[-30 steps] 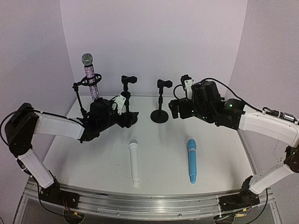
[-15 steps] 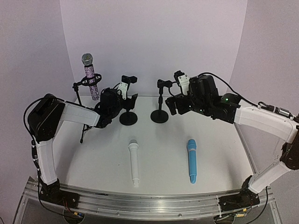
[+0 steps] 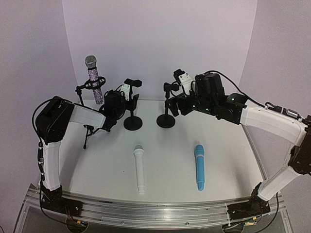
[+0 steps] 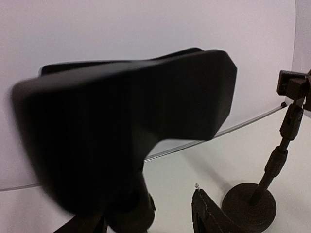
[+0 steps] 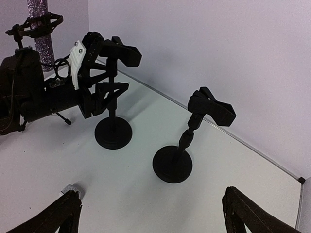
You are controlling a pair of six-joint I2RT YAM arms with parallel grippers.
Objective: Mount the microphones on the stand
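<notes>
Top external view gives you 3 stick microphones. The purple-glitter microphone (image 3: 95, 82), silver mesh head up, stands clipped in a thin tripod stand (image 3: 81, 101) at the far-left corner. The smooth white microphone (image 3: 139, 170) and light blue microphone (image 3: 199, 166) lie flat toward the near edge. Your left gripper (image 3: 131, 99) straddles the stem of a round-based black stand (image 3: 133, 123), fingers spread, unclenched. Your right gripper (image 5: 150, 194) gapes wide beside the second disc-based stand (image 5: 172, 164).

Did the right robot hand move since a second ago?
Yes. The right gripper slid left, closer to the right-hand black stand, which stayed put.
</notes>
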